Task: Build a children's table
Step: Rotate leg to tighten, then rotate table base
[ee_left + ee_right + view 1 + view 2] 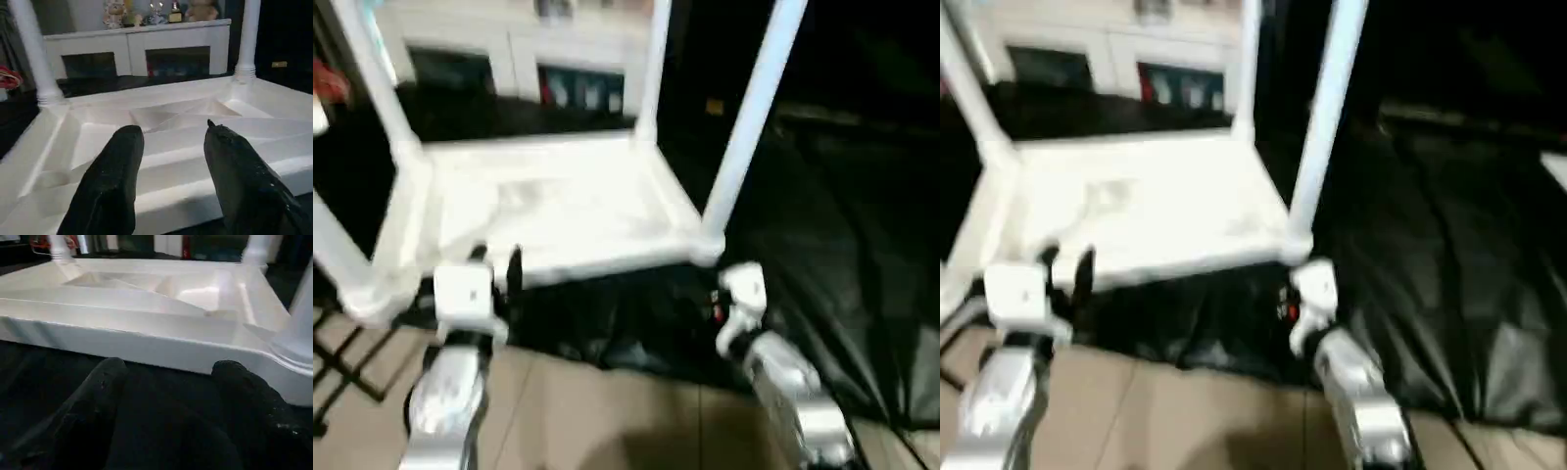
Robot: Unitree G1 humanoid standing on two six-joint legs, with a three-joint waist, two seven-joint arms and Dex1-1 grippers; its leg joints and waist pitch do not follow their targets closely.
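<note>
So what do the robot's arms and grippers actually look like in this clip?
Both forearms are rounded silver shells. The left gripper has a boxy white wrist block and two black fingers with a faintly speckled surface. The right gripper has matching black fingers and a white wrist housing with a small red mark.

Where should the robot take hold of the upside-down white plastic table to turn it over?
By the near long rim of the white plastic table, coming from the robot's own side. That edge is a straight, thin wall facing both open tools, left tool and right tool, between the upright corner legs.
</note>
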